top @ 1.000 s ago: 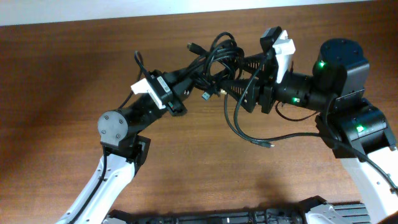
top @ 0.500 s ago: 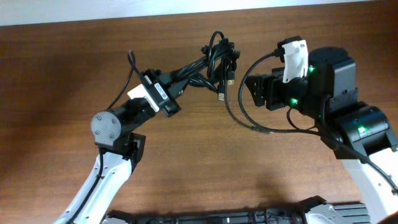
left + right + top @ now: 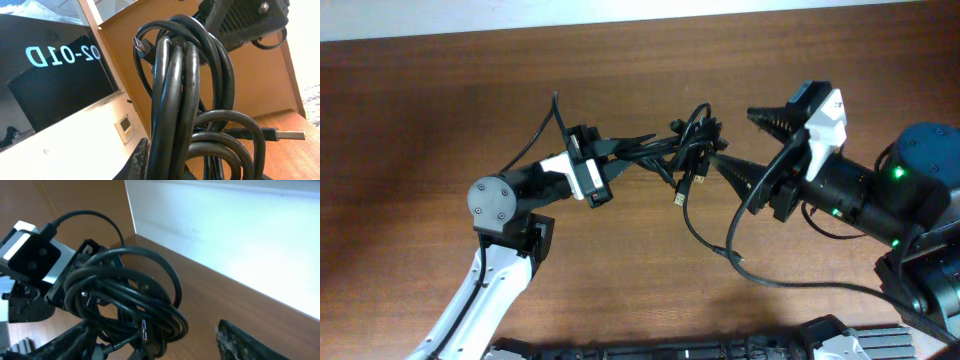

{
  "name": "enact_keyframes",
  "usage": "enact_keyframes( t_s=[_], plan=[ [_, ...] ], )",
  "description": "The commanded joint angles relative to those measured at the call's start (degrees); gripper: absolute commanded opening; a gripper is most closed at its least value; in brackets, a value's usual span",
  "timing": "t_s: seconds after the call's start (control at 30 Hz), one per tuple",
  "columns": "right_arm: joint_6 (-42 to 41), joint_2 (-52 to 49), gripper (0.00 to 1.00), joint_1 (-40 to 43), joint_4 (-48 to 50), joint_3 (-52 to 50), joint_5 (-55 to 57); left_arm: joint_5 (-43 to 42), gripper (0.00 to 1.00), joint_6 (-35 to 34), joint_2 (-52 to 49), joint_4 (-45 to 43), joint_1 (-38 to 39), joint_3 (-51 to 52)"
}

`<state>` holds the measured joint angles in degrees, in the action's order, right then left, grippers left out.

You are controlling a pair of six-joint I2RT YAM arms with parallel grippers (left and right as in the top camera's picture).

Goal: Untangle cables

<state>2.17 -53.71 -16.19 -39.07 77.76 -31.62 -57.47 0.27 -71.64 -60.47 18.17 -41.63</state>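
Cables between left end effector and right end effector, over the table.

Left arm: black joints, grey cap, white lower link. Right arm: black, green light; right gripper, 2 ridged black fingers. White camera block each wrist.

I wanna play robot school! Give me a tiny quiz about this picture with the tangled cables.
1. True or false: the right end effector is squeezed shut.
2. What grips the bundle of black cables? A) the left end effector B) the right end effector C) nothing
3. Fill in: the table looks made of ____.
Key: 1 false, its jaws stand open; 2 A; 3 wood.
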Motion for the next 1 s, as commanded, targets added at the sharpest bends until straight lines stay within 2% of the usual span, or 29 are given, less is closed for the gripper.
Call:
enact_keyframes(
  t_s=[0.0, 0.07, 0.1, 0.27, 0.3, 0.33, 0.37, 0.4, 0.43, 0.47, 0.5, 0.67, 0.77, 0.87, 0.97],
  plan=[
    [0.61, -0.11, 0.68, 0.13, -1.68, 0.20, -0.52, 4.57, 0.00, 0.61, 1.25, -0.37, -0.24, -1.40],
    [0.61, -0.11, 0.67, 0.13, -1.88, 0.20, -0.48, 7.65, 0.00, -0.44, 1.25, -0.37, 0.04, -1.40],
    [0.63, -0.42, 0.67, 0.13, -1.88, 0.20, -0.33, 9.53, 0.00, -3.08, 1.25, -0.35, 0.94, -1.40],
    [0.63, -4.22, 0.68, 0.13, -1.81, 0.20, 1.11, 11.32, 0.00, -3.50, 1.25, -0.37, 7.13, -1.40],
    [0.63, -5.01, 0.57, 0.13, -1.81, 0.20, 1.92, 12.41, 0.00, -3.50, 1.25, -0.37, 7.61, -1.40],
    [0.61, -5.33, 0.40, 0.13, -1.73, 0.20, 2.08, 12.52, 0.00, -3.48, 1.25, -0.35, 7.61, -1.40],
    [0.63, -5.29, 0.29, 0.13, -1.66, 0.20, 2.10, 12.59, 0.00, -3.48, 1.25, -0.33, 7.61, -1.40],
    [0.63, -5.16, 0.22, 0.13, -1.60, 0.20, 2.10, 13.40, 0.00, -3.50, 1.25, -0.31, 7.58, -1.40],
    [0.61, -5.16, 0.10, 0.13, -1.64, 0.20, 2.08, 15.93, 0.00, -3.50, 1.25, 0.13, 7.61, -1.40],
    [0.61, -5.16, 0.04, 0.13, -1.66, 0.20, 2.08, 18.40, 0.00, -3.50, 1.25, 0.85, 7.61, -1.40],
    [0.59, -5.16, 0.04, 0.11, -1.90, 0.20, 2.01, 23.54, 0.00, -3.50, 1.25, 3.54, 7.61, -1.40],
    [0.63, -5.16, 0.04, 0.07, -5.16, 0.20, -3.23, 36.20, 0.00, -4.09, 1.25, 6.60, 7.61, -1.40],
    [0.63, -5.18, 0.04, 0.07, -6.01, 0.20, -7.50, 40.41, 0.00, -6.73, 1.25, 6.60, 7.61, -1.40],
    [0.61, -5.27, 0.04, 0.07, -8.37, 0.20, -7.85, 40.83, 0.00, -9.88, 1.25, 6.60, 7.61, -1.40],
    [0.66, -5.27, 0.04, 0.07, -9.38, 0.20, -9.81, 42.58, 0.00, -9.88, 1.25, 7.34, 7.61, -1.40]
  ],
)
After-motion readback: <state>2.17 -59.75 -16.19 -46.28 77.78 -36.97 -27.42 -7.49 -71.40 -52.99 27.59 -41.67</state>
